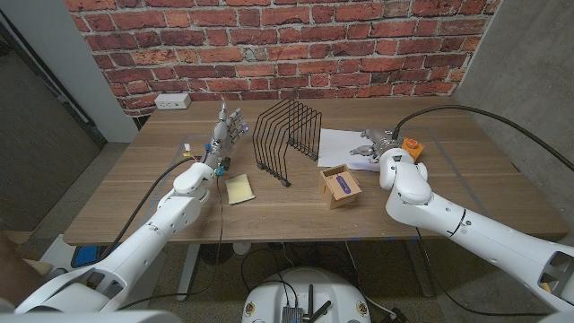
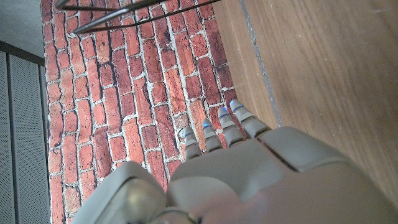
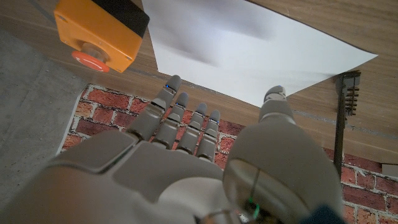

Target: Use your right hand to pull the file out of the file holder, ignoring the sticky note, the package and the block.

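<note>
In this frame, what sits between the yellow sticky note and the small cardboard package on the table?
In the head view, the near foot of the black wire file holder reaches between the sticky note and the package; the remaining stretch is bare wooden table.

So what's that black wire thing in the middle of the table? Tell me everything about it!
That's the file holder, a rack that looks like thin black metal wire. Tall arched dividers stand in a row on a wire base, leaving slots between them. It stands upright on the wooden table, near the middle, and its slots look empty. A white sheet lies flat on the table just beside it. Whether they touch is hard to tell. Neither hand touches the rack.
</note>
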